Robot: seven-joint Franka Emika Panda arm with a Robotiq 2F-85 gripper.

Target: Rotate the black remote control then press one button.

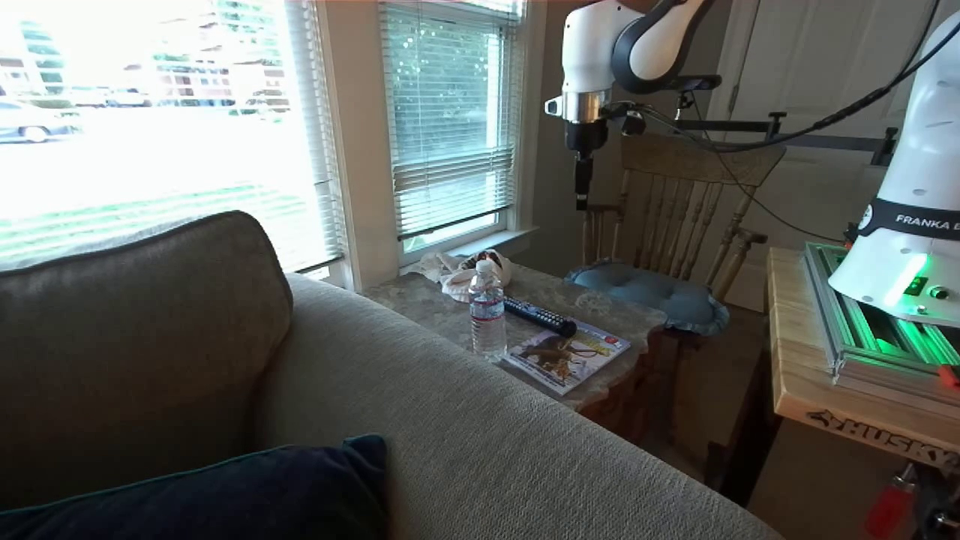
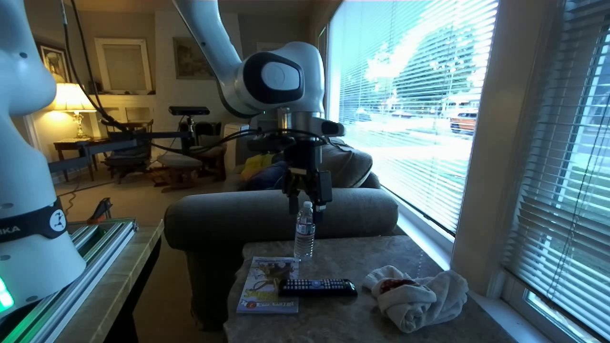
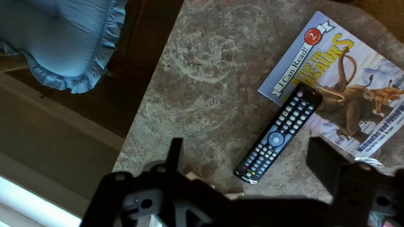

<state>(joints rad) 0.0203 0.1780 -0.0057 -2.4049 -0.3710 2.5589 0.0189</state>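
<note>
1. The black remote control [image 3: 277,135] lies face up near the middle of the table [image 3: 205,104], roughly parallel to the edge by the sofa [image 2: 238,219].
2. One end of it rests on the picture book [image 3: 363,104]; the other points toward the edge by the window [image 2: 414,105].
3. The picture book lies flat, cover up, along the edge by the robot's base [image 2: 28,262].
4. A clear plastic bottle [image 2: 305,239] stands upright near the sofa edge, just beside a corner of the book; whether they touch, I cannot tell.
5. A white cloth [image 2: 410,303], bundled with something red [image 2: 398,284] in its folds, lies at the window edge.
6. The gripper [image 1: 582,199] hangs well above the table, pointing straight down — released, its fingers [image 3: 322,164] spread wide.
7. A wooden chair [image 1: 667,180] with a blue cushion [image 1: 649,292] stands by the edge opposite the sofa.
</note>
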